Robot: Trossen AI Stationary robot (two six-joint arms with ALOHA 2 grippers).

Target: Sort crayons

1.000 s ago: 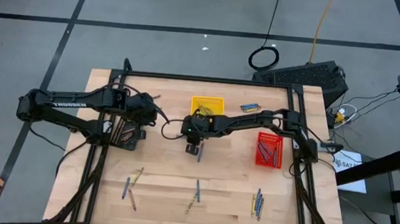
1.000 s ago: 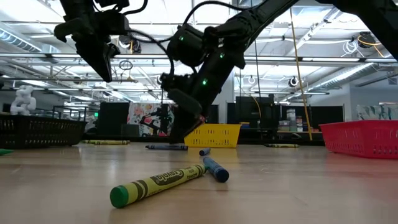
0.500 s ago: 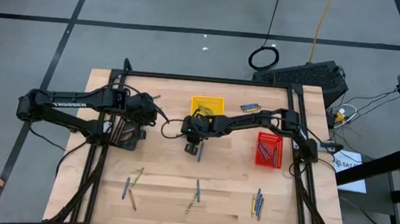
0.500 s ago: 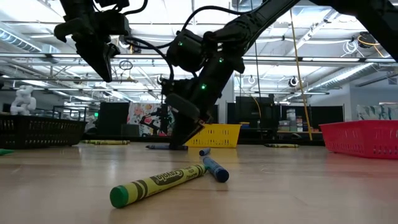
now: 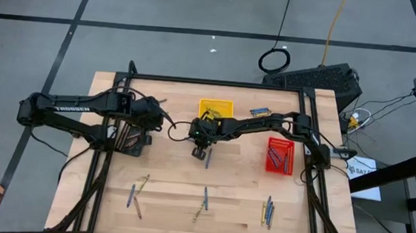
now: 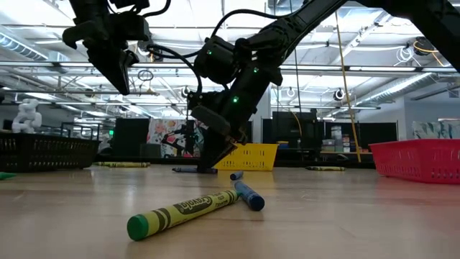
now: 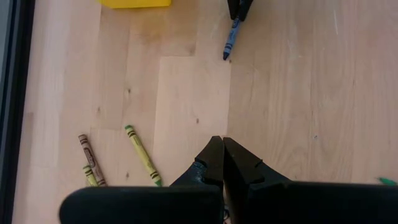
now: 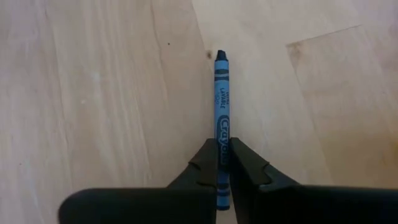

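A blue crayon [image 8: 221, 93] lies on the wooden table in front of the yellow tray [image 5: 216, 108]. My right gripper [image 8: 222, 147] is shut on it; the high view shows this gripper [image 5: 202, 150] at mid table. My left gripper [image 7: 222, 158] hangs shut and empty above the black tray [image 5: 127, 137] at the left. More crayons lie on their sides near the front edge: three at the left, a pair [image 5: 203, 202] in the middle, a bunch [image 5: 267, 210] at the right. In the low view a green-yellow crayon [image 6: 183, 212] leans on a blue one [image 6: 249, 195]. My right gripper pinches the blue crayon's two long sides [image 8: 221, 129] between its two fingers, toward the end that points to the right. The fingers slant down from the right and run along the crayon. The crayon [image 6: 188, 170] lies flat on the table.
A red tray [image 5: 279, 155] holding crayons stands at the right. A few blue crayons [image 5: 259, 111] lie at the far edge beside the yellow tray. Brown and yellow-green crayons [image 7: 142, 155] lie below my left gripper. A dark frame runs round the table top.
My right gripper has shut on the blue crayon without shifting across the table. The crayon stays on the table where it was.
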